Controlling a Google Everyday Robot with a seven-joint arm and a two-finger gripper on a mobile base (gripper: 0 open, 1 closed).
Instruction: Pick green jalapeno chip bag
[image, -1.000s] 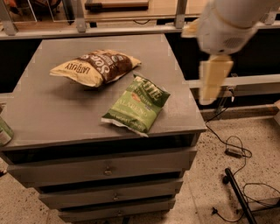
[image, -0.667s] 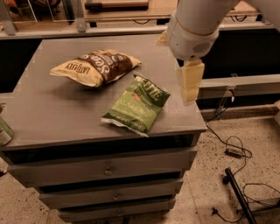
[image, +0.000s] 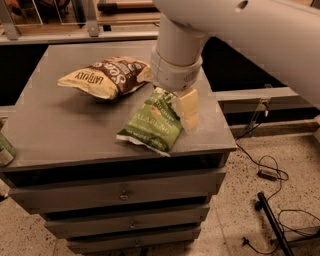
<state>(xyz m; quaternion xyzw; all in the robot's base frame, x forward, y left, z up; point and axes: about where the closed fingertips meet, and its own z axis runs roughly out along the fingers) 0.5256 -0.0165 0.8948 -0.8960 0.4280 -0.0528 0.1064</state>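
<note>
The green jalapeno chip bag (image: 153, 125) lies flat near the front right of the grey cabinet top (image: 60, 125). It has white lettering and white-edged ends. My gripper (image: 187, 111) hangs from the white arm just above the bag's right edge, its cream-coloured fingers pointing down at the cabinet top. The arm's wrist covers the bag's far end.
A brown-and-cream chip bag (image: 105, 76) lies at the back left of the cabinet top. A can (image: 5, 150) stands at the left edge. The cabinet has drawers (image: 120, 192) below. Cables (image: 265, 170) lie on the floor to the right.
The arm has swung left from beyond the cabinet's right edge and come down over the right side of the green bag. Both bags lie as before.
</note>
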